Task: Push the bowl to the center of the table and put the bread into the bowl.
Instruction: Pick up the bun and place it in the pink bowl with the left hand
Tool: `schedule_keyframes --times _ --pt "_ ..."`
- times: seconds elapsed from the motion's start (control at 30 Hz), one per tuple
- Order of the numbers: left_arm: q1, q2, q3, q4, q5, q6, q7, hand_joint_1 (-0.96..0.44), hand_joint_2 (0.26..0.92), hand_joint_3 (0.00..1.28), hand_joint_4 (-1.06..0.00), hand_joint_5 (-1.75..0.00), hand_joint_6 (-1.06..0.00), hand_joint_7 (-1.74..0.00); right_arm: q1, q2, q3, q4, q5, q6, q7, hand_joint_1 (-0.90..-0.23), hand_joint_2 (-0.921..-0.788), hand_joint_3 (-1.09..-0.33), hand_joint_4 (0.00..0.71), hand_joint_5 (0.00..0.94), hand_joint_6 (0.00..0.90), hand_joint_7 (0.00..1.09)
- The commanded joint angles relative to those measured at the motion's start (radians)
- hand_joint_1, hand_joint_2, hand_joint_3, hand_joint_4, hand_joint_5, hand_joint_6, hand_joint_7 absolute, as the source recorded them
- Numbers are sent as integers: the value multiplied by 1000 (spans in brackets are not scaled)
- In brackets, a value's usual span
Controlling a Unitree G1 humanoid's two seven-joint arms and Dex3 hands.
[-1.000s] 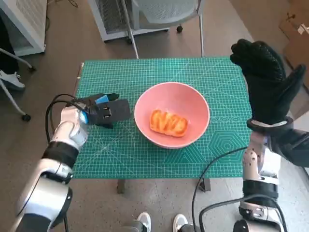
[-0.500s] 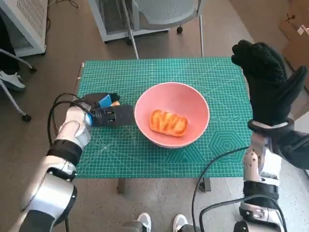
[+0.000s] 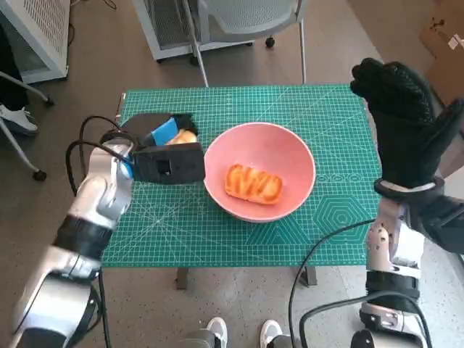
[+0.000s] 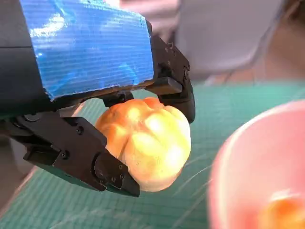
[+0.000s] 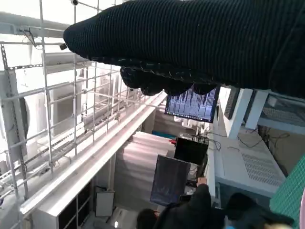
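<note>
Green mat [image 3: 290, 239] (bowl [image 3: 259, 171] central): left robot hand [image 3: 163, 156] grips bread [image 4: 147, 143].

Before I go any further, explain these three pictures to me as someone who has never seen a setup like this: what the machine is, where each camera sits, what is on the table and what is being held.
This is a humanoid robot at a small table covered by a green mat. The wide picture comes from a camera on its head, looking steeply down. The other two come from cameras behind each robot hand.

On the table stands a pink bowl with one piece of bread already in it.

The left robot hand, black with blue tape on its back, holds a second bread roll beside the bowl; the left wrist picture shows its fingers around the roll.

The right robot hand, in a black knitted glove, is raised by the table's right edge and holds nothing. Its camera shows mostly the room, with a person low in the picture.
</note>
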Motion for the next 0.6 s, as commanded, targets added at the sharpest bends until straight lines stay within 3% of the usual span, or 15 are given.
schedule_keyframes --times 0.03,0.23,0.43,0.6 --pt "35 43 121 -467 -5 45 -34 2 919 30 -717 -1184 -699 -1039 22 -5 3 13 1 20 4 -581 -921 -672 358 2 392 4" --pt "6 -3 101 -569 30 75 -54 3 920 20 -740 -1098 -687 -1111 19 -4 4 21 4 22 10 -578 -921 -676 358 2 390 3" --pt "-8 -51 34 -574 39 40 -60 3 920 20 -759 -1090 -667 -1118 25 -1 6 12 11 29 15 -578 -921 -678 358 1 390 3" --pt "-3 -61 34 -585 51 43 -71 2 920 21 -763 -1086 -662 -1123 26 0 6 10 12 32 16 -578 -921 -679 358 1 390 3"
